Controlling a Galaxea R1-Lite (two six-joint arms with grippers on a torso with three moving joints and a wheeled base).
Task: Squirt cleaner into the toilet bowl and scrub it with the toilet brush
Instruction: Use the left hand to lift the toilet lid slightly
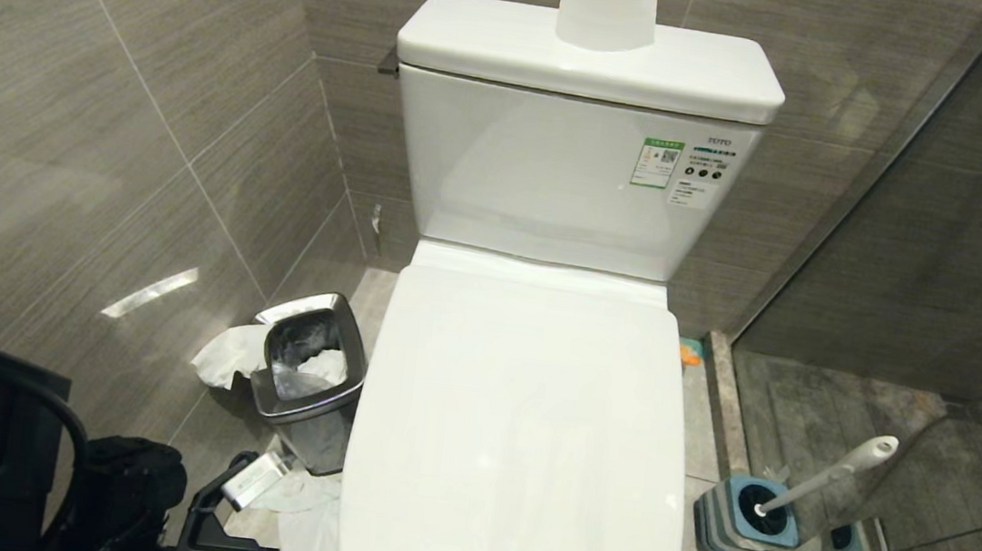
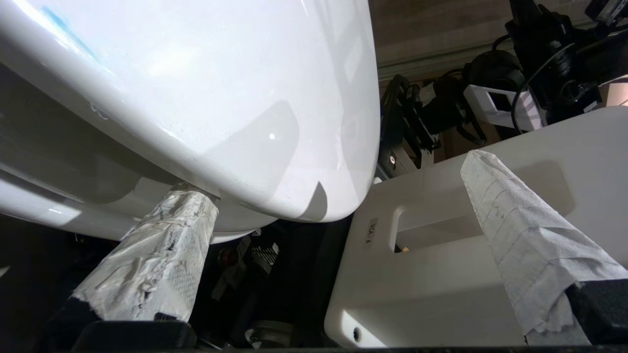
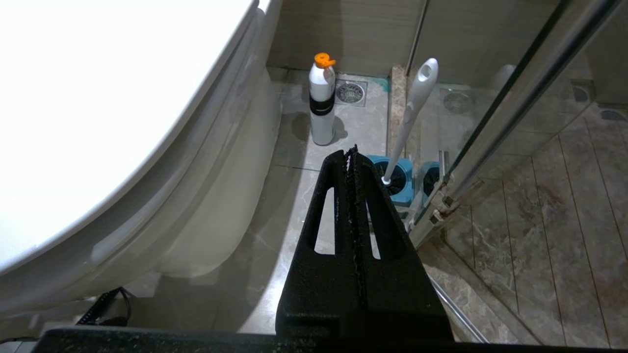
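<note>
The room was a grey-tiled bathroom stall with a glass partition (image 1: 912, 265) on the right.

The left gripper (image 2: 338, 230) stood wide open and empty, low at the front of the toilet. One taped finger (image 2: 157, 255) reached up under the edge of the closed lid (image 2: 221, 98); the other (image 2: 525, 230) lay well clear over the robot's white base (image 2: 441, 274). Whether the near finger touched the lid could not be told. The right gripper (image 3: 352, 149) was shut on nothing and hung beside the toilet on its right, pointing along the floor.

The lid (image 1: 520, 434) was down, so the bowl was hidden under it. The brush (image 1: 826, 475) stood in its blue holder (image 1: 739, 516) on the floor to the right of the toilet, against the glass. A white bottle with an orange cap (image 3: 322, 98), probably the cleaner, stood upright on the floor behind the holder.

By my reading nothing was done yet: lifting the lid, squirting and scrubbing all remained, and the left gripper looked placed to raise the lid.

The head view alone showed the tank (image 1: 574, 175), the steel bin (image 1: 307, 375) on the left and most of the lid; of the bottle it gave only the cap. The right wrist view alone showed the bottle whole and a floor drain (image 3: 350, 92). The left wrist view alone showed the fingers and a faint blue smear (image 2: 68, 29) on the lid.
</note>
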